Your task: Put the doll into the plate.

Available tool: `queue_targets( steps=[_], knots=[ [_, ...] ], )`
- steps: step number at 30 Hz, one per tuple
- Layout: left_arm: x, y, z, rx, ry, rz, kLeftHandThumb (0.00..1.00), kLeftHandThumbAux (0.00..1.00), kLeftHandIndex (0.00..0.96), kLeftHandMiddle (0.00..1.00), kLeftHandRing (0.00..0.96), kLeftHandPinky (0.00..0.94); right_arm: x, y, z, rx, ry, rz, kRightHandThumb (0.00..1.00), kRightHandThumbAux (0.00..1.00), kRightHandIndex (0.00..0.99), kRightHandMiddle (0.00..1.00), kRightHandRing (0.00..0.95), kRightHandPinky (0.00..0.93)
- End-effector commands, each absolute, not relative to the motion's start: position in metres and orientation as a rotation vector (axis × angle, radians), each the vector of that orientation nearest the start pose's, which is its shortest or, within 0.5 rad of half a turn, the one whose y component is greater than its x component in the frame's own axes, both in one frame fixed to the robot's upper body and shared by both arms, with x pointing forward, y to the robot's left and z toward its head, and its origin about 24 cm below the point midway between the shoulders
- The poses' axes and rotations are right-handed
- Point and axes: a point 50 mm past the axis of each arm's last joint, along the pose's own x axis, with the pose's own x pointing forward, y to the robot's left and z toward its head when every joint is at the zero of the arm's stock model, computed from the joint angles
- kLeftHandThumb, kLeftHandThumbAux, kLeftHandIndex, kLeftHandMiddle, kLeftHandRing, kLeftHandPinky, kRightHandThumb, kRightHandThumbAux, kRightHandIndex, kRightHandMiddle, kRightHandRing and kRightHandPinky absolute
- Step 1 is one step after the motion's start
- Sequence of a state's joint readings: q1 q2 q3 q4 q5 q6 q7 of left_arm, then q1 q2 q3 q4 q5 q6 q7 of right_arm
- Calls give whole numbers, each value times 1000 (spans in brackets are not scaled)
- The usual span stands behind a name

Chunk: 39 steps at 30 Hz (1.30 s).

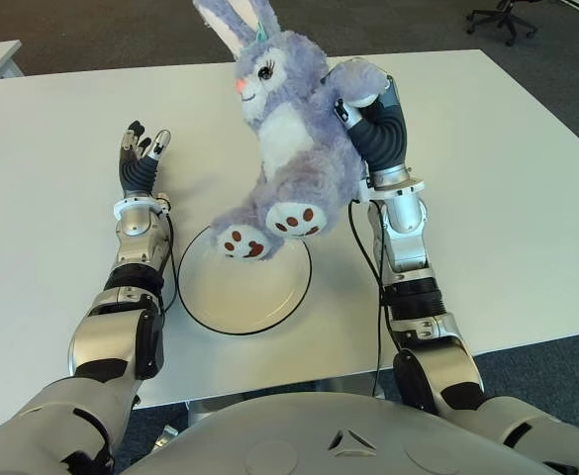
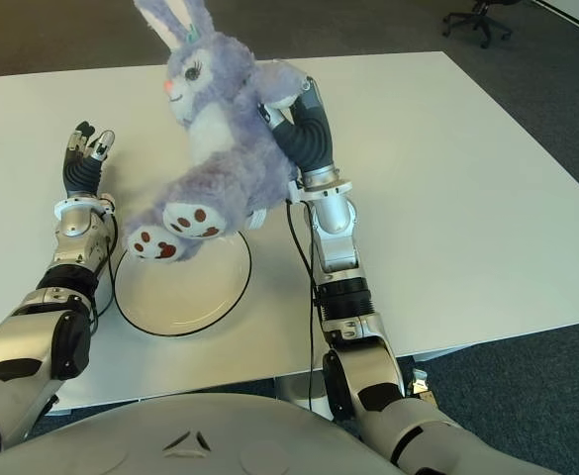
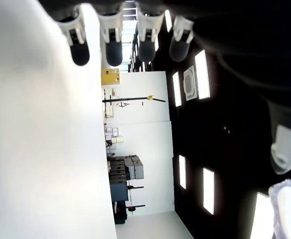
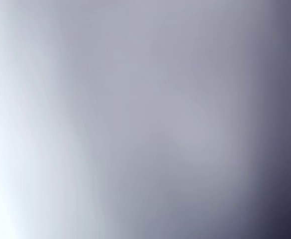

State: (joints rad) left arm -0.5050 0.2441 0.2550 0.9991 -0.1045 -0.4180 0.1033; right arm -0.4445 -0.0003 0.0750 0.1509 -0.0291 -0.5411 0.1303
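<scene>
White table [image 1: 487, 198]: doll [image 1: 289, 148] above plate [image 1: 254, 297]

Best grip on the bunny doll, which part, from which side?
The torso, from its back on the robot's right, though the right hand holds it by the arm now. The doll hangs tilted, feet over the plate; the body is its bulkiest part, while ears and legs are floppy. Left hand is open, beside the plate.

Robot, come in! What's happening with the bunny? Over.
Right hand holding bunny up over plate. Left hand open beside plate's left. Nothing in the way.
</scene>
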Motion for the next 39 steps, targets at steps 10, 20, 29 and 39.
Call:
queue_targets(
  steps=[10, 20, 29, 39],
  knots=[
    [276, 228, -53, -13, 349, 351, 3, 512, 0, 62, 90, 116, 294, -81, 176, -63, -809, 355, 849, 665, 442, 491, 748, 770],
    [275, 227, -53, -17, 348, 355, 0, 503, 0, 73, 97, 111, 291, -77, 177, -56, -788, 407, 853, 666, 419, 606, 727, 737],
    [275, 225, -53, -24, 335, 355, 12, 494, 0, 54, 86, 116, 290, -74, 176, -51, -746, 439, 848, 669, 402, 582, 693, 708],
    [274, 222, -53, -36, 321, 356, 46, 474, 0, 34, 82, 164, 287, -72, 175, -69, -751, 436, 847, 670, 397, 570, 682, 701]
  ],
)
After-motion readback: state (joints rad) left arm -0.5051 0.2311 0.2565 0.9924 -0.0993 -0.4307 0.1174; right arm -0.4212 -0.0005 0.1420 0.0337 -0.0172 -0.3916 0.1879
